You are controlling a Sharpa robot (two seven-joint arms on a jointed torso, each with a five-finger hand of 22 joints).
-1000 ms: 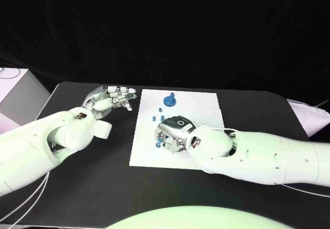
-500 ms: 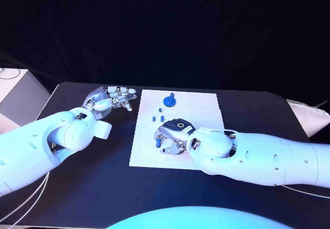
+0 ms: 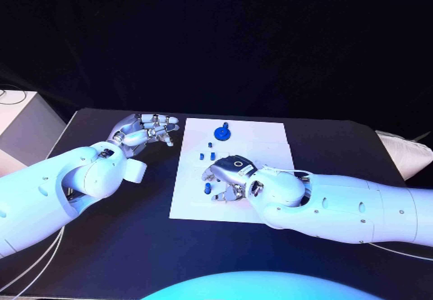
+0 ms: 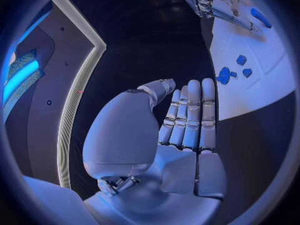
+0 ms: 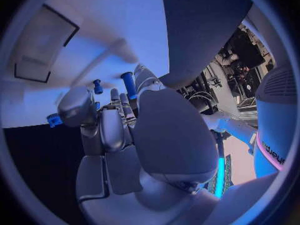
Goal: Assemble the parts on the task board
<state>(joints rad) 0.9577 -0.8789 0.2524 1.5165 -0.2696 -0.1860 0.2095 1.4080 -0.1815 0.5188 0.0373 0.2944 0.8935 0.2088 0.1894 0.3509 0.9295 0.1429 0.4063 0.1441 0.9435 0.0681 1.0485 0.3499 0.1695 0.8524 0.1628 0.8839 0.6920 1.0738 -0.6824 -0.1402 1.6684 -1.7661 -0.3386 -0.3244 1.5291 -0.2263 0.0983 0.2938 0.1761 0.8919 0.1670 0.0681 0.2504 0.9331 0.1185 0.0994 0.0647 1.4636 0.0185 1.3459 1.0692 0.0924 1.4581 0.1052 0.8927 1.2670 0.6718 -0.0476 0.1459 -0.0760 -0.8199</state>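
I see the white board (image 3: 271, 134) in the middle of the black worktop (image 3: 108, 219). My right hand (image 3: 230, 178) is low over the near-left part of the board, fingers bent down among the small blue parts there. In the right wrist view two short blue pegs (image 5: 128, 85) stand on the board just beyond the fingertips (image 5: 115, 97), and another blue piece (image 5: 54, 119) is at the side of the thumb. If the fingers really pinch one of them, I cannot tell — the hand covers the contact.

My left hand (image 3: 144, 130) is above the worktop, just beside the left edge of the board and not touching it. In the left wrist view its fingers (image 4: 190, 115) lie straight and close together, the thumb a little apart, and it holds nothing.

At the far end of the board lies a round blue part (image 3: 222, 132) with a small handle, well apart from both hands. Between it and my right hand there are a few little blue pieces (image 3: 208, 154) on the board.
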